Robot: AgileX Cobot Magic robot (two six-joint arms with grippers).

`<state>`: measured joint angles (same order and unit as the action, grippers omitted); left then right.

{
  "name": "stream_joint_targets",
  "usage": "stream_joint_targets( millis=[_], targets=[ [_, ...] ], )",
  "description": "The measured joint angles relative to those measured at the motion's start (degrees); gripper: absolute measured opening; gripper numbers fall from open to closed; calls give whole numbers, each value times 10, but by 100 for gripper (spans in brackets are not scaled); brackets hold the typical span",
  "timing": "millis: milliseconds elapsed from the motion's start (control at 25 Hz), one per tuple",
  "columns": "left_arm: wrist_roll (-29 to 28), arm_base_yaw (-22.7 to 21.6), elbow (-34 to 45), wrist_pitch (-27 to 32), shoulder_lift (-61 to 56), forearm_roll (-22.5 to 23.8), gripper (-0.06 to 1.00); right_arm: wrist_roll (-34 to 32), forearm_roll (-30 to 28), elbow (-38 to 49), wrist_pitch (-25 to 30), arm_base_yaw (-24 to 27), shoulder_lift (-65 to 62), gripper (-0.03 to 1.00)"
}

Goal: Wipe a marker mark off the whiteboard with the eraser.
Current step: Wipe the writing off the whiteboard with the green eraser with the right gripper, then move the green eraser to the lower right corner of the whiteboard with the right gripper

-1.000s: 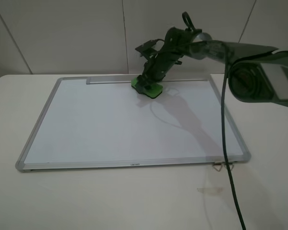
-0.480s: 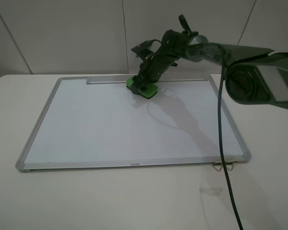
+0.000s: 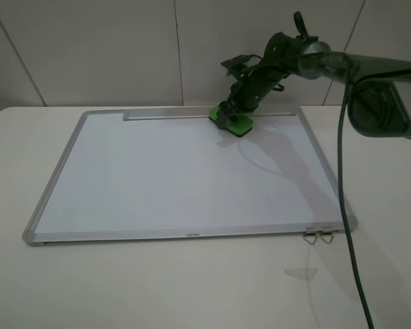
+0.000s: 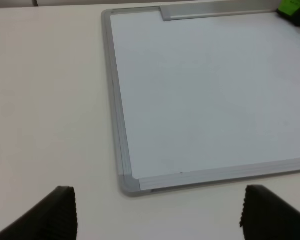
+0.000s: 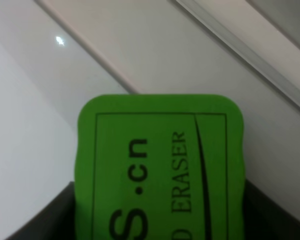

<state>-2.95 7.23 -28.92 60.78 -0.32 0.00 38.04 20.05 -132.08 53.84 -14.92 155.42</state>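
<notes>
The whiteboard (image 3: 185,178) lies flat on the table, silver-framed, with its tray strip along the far edge. My right gripper (image 3: 231,116) is shut on the green eraser (image 3: 233,122) and presses it on the board just in front of the tray strip, right of centre. The right wrist view is filled by the eraser (image 5: 160,170) with dark lettering, gripped at both sides. No marker mark shows anywhere on the board. My left gripper (image 4: 157,212) stands open above the table, near the whiteboard's (image 4: 210,95) near left corner, and is out of the high view.
Two metal clips (image 3: 319,236) stick out at the board's near right corner. A black cable (image 3: 349,247) hangs from the right arm across the table's right side. A wall stands close behind the board's far edge.
The right gripper swept the eraser left along the far edge, then back right, past where it started. No mark is seen under it.
</notes>
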Motion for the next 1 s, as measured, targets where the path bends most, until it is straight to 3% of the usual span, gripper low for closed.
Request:
stream_joint_targets(
  millis=[280, 560, 840, 1000],
  targets=[
    [0, 0, 0, 0, 0, 0, 69, 0, 1, 0, -35, -46, 3, 59],
    [0, 0, 0, 0, 0, 0, 69, -10, 3, 0, -23, -92, 2, 59],
    [0, 0, 0, 0, 0, 0, 69, -83, -13, 7, 48, -87, -26, 59],
    [0, 0, 0, 0, 0, 0, 69, -144, -39, 17, 115, -81, -50, 59]
  ],
)
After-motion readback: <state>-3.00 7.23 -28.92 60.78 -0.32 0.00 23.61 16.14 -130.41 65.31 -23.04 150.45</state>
